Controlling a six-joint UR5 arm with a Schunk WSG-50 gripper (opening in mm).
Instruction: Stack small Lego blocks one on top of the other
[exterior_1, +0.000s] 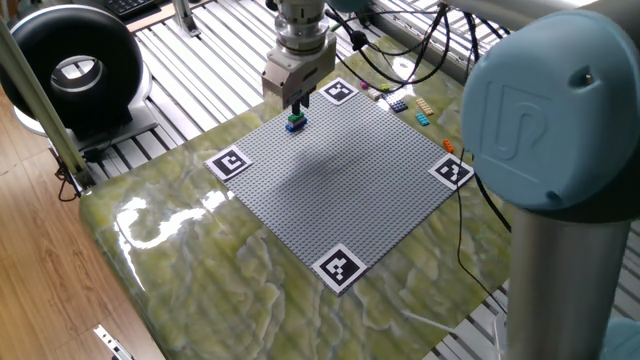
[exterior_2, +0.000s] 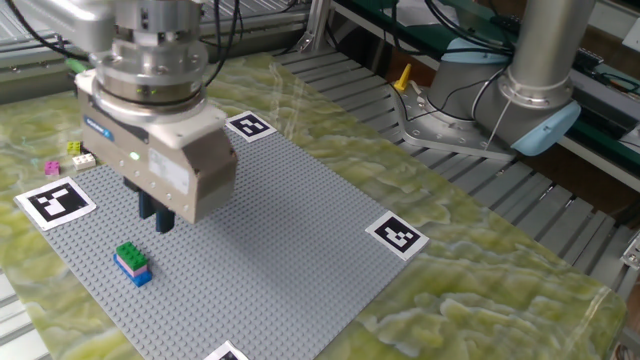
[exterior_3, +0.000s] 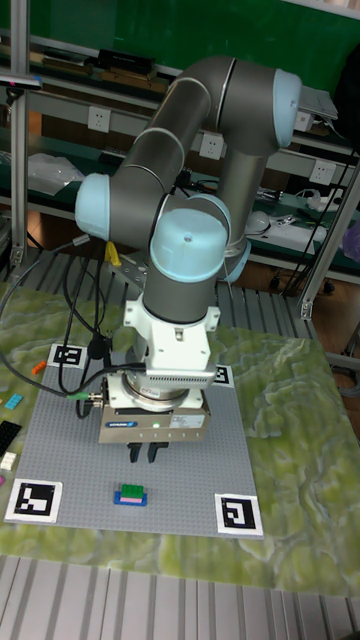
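Observation:
A short stack of small Lego blocks (exterior_2: 132, 261), green on top of a pink layer and blue, stands on the grey baseplate (exterior_2: 280, 220) near its edge. The same stack (exterior_1: 296, 124) shows in the first fixed view, and the stack (exterior_3: 131, 493) also appears in the tall view. My gripper (exterior_2: 156, 214) hangs above and just beside the stack, clear of it, with nothing between its fingers. The gripper (exterior_1: 296, 101) and gripper (exterior_3: 142, 454) show a narrow gap between the two dark fingers.
Loose bricks lie off the plate: dark blue (exterior_1: 398, 103), yellow (exterior_1: 425, 105), cyan (exterior_1: 423, 118), orange (exterior_1: 448, 146); pink (exterior_2: 51, 167) and yellow (exterior_2: 74, 148) in the other view. Marker tags (exterior_1: 340, 267) sit at the plate's corners. A black ring light (exterior_1: 70, 70) stands beyond the table's far-left corner.

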